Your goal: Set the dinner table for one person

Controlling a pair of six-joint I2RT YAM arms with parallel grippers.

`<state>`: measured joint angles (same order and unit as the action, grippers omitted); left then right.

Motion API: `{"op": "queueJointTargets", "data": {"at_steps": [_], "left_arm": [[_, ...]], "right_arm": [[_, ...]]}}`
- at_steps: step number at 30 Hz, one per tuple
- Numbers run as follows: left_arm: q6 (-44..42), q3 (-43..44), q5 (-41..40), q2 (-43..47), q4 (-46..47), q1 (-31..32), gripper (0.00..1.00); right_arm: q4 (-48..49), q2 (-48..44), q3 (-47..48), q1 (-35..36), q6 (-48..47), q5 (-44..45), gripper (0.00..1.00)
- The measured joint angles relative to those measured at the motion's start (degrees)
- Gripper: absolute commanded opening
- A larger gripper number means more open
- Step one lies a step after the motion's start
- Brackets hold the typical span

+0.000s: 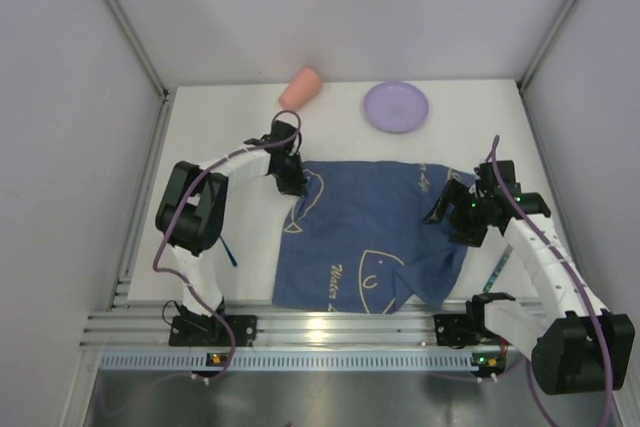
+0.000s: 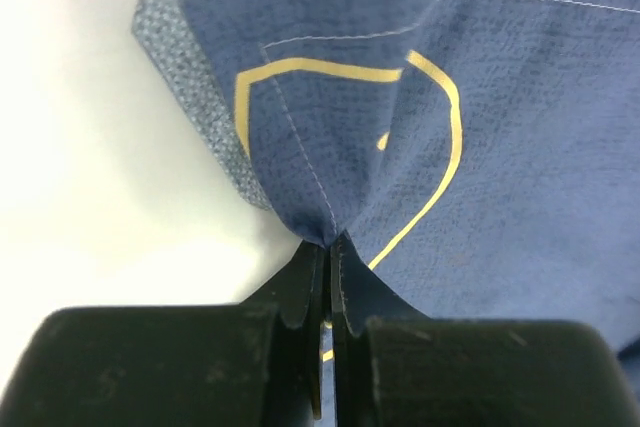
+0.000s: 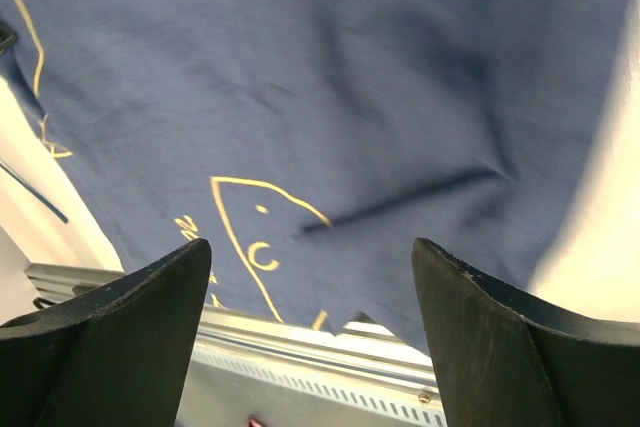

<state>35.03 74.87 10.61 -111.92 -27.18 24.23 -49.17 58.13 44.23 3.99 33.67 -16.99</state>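
Left wrist view shows our left gripper (image 2: pixel 328 247) clamped on a fold of the cloth (image 2: pixel 480 147), lower centre; the right gripper (image 3: pixel 310 247) gapes above the cloth's other side. We judge we are spreading it mid-frame on the dinner table (image 1: pixel 230 117); next, pull it flat.

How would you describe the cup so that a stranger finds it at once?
Look at the white table, along its far edge. Left of the round purple plate lies the cup: salmon pink, tipped on its side.
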Motion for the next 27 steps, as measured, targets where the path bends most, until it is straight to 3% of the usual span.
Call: {"op": "queueJointTargets", "data": {"at_steps": [2,4,6,7,15,21,27], "left_arm": [[-0.74,-3.41,-3.3,3.32,-1.33,-2.58,0.0],[-1.11,-6.84,-5.7,6.25,-2.03,-3.93,0.33],[-1.55,-8.94,-6.86,7.87,-2.75,-4.04,0.82],[-1.33,-9.22,-6.4,8.68,-2.86,-3.93,0.98],[-0.81,-8.92,-8.13,13.49,-5.49,-3.08,0.98],[0.98,-7.74,-5.68,19.32,-5.81,-1.84,0.94],[3.72,-10.88,-2.14,18.84,-1.01,5.25,0.93]], "right_arm": [[0.09,0.0,0.0,0.0,-0.11,-0.44,0.82],[0.31,0.09,0.0,0.04,-0.11,-0.98,0.81],[0.83,0.13,-0.39,0.33,-0.07,-1.4,0.81],[1.01,0.24,-0.66,0.72,-0.02,-1.53,0.8],[1.33,5.18,-1.05,10.21,1.4,2.45,0.8],[-2.05,4.44,-1.05,10.6,2.1,8.9,0.79],[-4.5,0.17,-4.37,11.69,3.78,9.9,0.79]]}}
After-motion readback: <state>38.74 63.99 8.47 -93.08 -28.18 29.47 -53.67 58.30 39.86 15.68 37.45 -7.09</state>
